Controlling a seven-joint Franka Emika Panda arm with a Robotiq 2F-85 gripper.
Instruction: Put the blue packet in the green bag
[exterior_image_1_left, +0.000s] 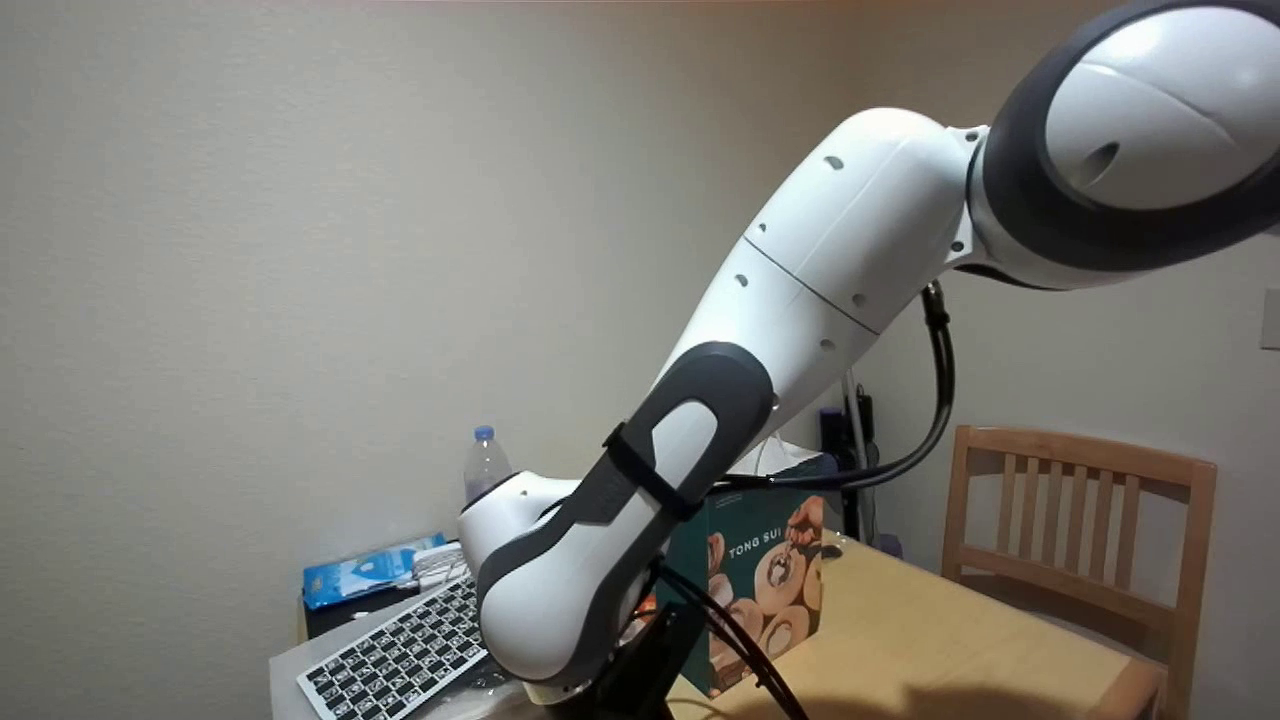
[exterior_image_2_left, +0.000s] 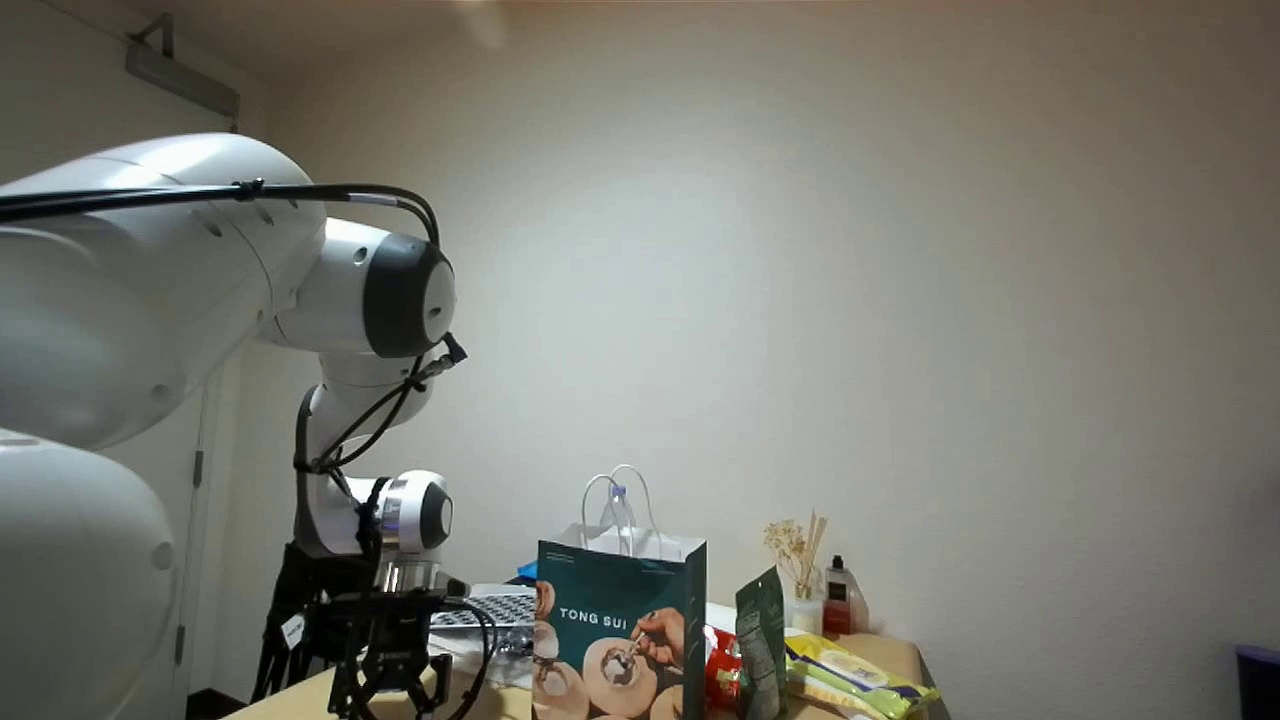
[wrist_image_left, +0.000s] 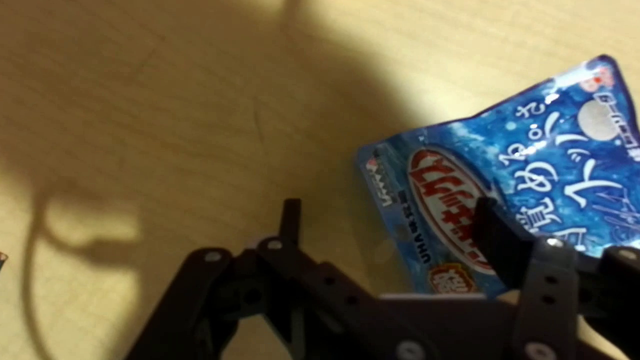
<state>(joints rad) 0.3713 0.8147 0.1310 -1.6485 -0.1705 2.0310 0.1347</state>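
The blue packet (wrist_image_left: 500, 145) lies flat on the wooden table in the wrist view, right of centre, with its right edge at the frame's border. It does not show in either exterior view. My gripper (wrist_image_left: 388, 210) is open and empty. Its right finger is over the packet's lower part, and its left finger is over bare wood beside the packet. In an exterior view the gripper (exterior_image_2_left: 392, 690) points down, left of the green bag. The green bag (exterior_image_2_left: 610, 570) stands upright with white loop handles. It also shows in an exterior view (exterior_image_1_left: 745, 520), partly behind the arm.
A red packet (exterior_image_2_left: 722, 668), a dark green pouch (exterior_image_2_left: 762, 640) and a yellow-green pack (exterior_image_2_left: 855, 680) are right of the bag. A black-and-white patterned board (exterior_image_1_left: 400, 650), a flat blue pack (exterior_image_1_left: 360, 577) and a bottle (exterior_image_1_left: 486, 465) are at the back. A chair (exterior_image_1_left: 1080, 540) stands beside the table.
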